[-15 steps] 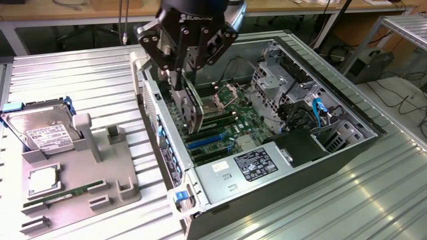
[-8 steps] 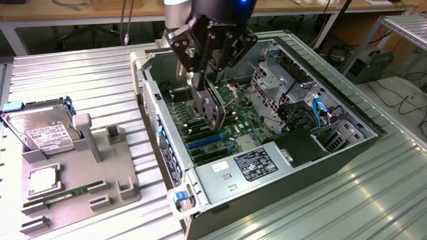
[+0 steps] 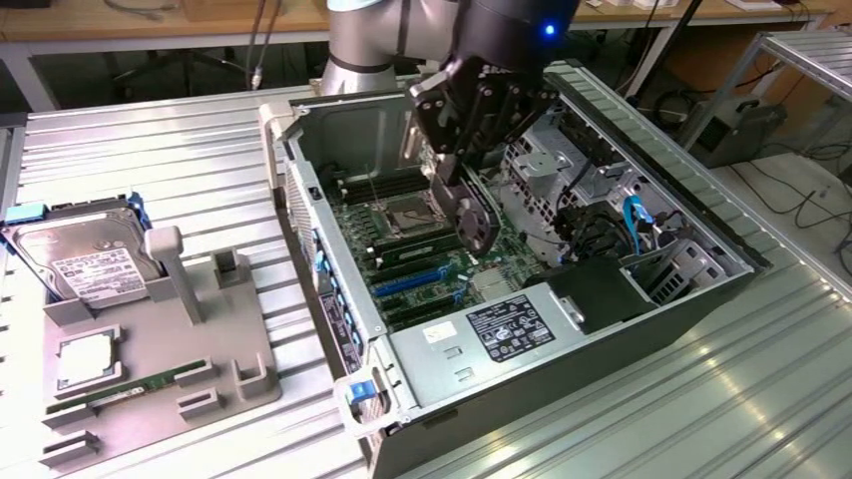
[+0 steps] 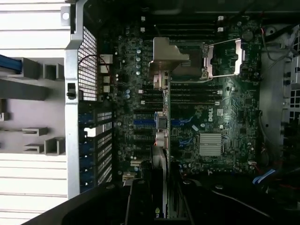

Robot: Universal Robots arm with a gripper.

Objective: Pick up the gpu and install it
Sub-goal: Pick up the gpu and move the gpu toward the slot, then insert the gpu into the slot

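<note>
A ribbed silver metal desk (image 3: 160, 150) spans the scene, evenly lit. Behind it runs a wooden bench (image 3: 80, 25). At the exterior view's right, a grey metal frame (image 3: 799, 45) stands beside a dark box (image 3: 739, 125), with loose cables (image 3: 815, 205) on the floor (image 3: 765, 185).

Surface: ribbed silver metal table (image 3: 160, 150) | Centre to the exterior view's right: open computer case (image 3: 586, 389) lying on its side | Near, the exterior view's left: flat grey parts holder (image 3: 233, 339), just beside the case
</note>
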